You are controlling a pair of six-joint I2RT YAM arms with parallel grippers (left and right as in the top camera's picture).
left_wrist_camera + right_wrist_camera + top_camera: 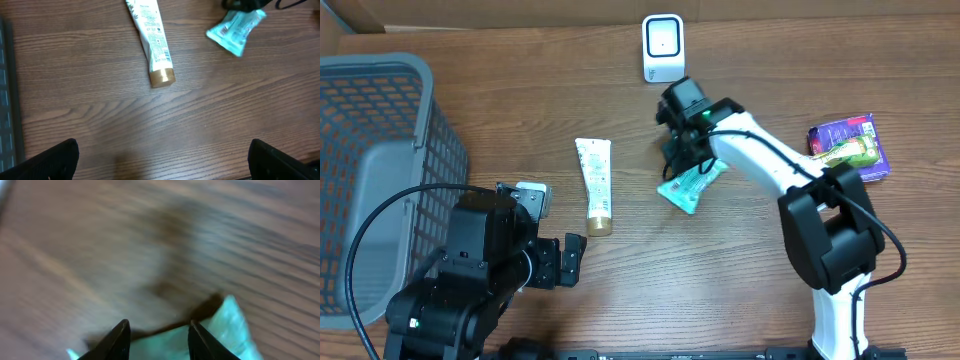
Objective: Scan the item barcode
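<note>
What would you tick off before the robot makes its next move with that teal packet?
1. Right gripper at the teal packet: ok, its fingers sit on either side of the packet's end.
2. Firm grip on the packet: no, the right gripper is opening.
3. Scanner upright: ok.
4. Barcode facing the scanner: cannot tell.
5. Left gripper open and well away: ok.
6. Tube lying off to the side, apart from the packet: ok.

Dark wood-grain table (620, 290), grey mesh basket (445, 150) at its left edge, even light
</note>
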